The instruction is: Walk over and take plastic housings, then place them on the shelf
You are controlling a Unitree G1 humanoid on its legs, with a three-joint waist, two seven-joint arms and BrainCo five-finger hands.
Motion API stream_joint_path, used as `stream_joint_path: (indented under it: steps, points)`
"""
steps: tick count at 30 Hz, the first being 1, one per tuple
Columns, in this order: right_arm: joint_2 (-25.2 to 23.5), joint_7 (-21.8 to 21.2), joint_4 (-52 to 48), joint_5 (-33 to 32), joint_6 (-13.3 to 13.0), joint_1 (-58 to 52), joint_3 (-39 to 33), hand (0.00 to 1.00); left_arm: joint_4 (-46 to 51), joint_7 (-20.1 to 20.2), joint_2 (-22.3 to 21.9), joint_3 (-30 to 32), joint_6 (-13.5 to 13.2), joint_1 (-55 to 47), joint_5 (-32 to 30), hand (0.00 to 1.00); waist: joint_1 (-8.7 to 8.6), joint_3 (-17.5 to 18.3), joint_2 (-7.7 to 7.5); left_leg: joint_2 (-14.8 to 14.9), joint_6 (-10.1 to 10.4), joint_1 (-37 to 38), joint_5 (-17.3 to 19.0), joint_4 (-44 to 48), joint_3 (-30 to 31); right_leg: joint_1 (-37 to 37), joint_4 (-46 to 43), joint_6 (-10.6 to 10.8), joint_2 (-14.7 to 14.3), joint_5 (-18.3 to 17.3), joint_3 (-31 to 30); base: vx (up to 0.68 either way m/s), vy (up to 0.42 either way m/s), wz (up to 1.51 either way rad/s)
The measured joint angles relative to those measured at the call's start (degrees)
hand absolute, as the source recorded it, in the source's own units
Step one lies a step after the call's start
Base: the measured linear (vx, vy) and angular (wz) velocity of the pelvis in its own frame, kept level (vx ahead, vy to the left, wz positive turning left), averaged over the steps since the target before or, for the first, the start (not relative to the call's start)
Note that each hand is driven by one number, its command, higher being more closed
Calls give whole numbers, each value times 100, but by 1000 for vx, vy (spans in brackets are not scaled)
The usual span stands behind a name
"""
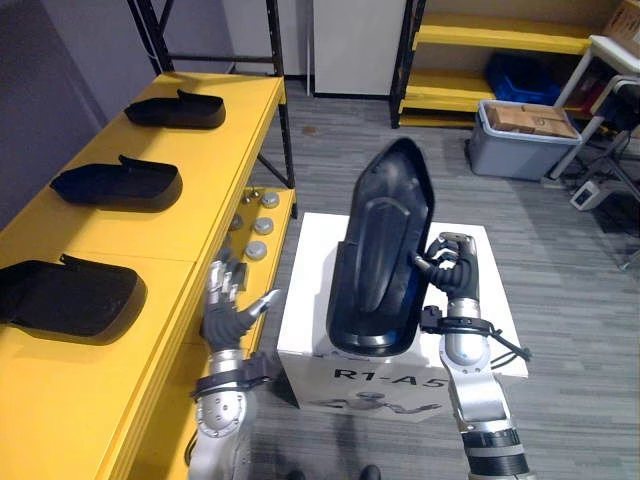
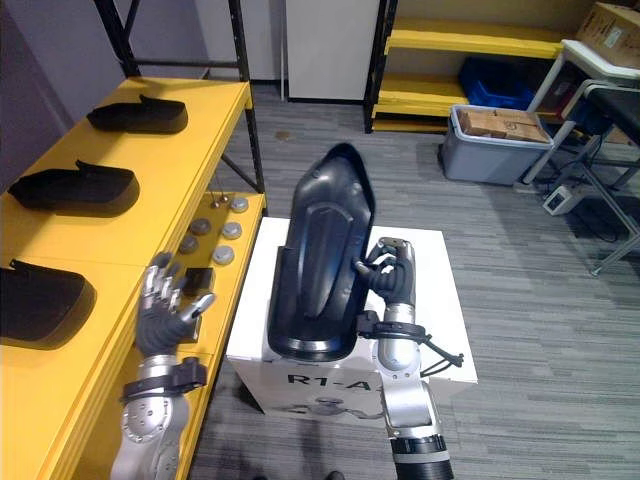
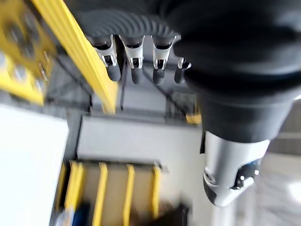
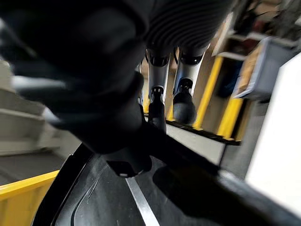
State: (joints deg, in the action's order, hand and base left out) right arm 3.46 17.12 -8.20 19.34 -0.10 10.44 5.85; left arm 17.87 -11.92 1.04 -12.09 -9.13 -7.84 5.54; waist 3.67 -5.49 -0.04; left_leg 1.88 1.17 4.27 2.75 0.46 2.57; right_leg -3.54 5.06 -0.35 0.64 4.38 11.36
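One plastic housing (image 1: 380, 250), black and long, stands nearly upright above the white box (image 1: 487, 335), with its narrow end up and its hollow side turned to the robot. I cannot tell if its lower end touches the top of the box. The right hand (image 1: 455, 272) is at the right edge of this housing, over the box; its fingers are curled on the rim and pinch it against the thumb. The left hand (image 1: 228, 318) hangs at the left side of the box, with fingers spread and loose, and it holds nothing.

Left of the box runs the yellow shelf (image 1: 215, 160), and three more housings (image 1: 118, 183) lie on it in a row. Some round grey parts (image 1: 258, 225) sit on a lower ledge between the shelf and the box.

My worry is the grip. The hand takes only one edge of a tall piece, so the weight may turn it in the fingers and it may slip. When it swings left from the box, it may also strike a housing that already lies there.
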Motion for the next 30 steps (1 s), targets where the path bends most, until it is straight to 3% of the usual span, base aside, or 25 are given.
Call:
stream_joint_path:
  steps: [4,11,12,20,30]
  points:
    - [-9,27,-1,201,1,223,460,100,-335,78,9,-718,9,426,10,0,-3,74,11,15,0,-11,0,0,-87,45,19,-31,-34,29,-92,-21,6,-11]
    - [-65,196,-16,330,4,298,433,100,-833,80,15,-776,115,631,105,0,-101,129,24,12,0,-47,0,0,-125,100,-8,-26,-46,56,-137,2,4,-3]
    - [-65,212,-16,330,5,298,433,100,-881,75,18,-791,116,636,105,100,-118,187,23,12,0,-97,0,1,-138,157,-9,-24,-45,70,-148,9,16,-10]
    - [152,258,-24,349,7,311,582,100,-1392,-239,175,-811,193,852,232,100,-195,234,31,15,-2,-83,0,57,-264,170,-4,-15,-29,143,-291,-21,15,-8]
    - [261,237,-82,342,-2,311,870,100,-1505,-269,300,-921,319,852,426,100,-247,336,53,18,0,-104,0,102,-317,191,23,-53,-55,186,-301,-32,7,-2]
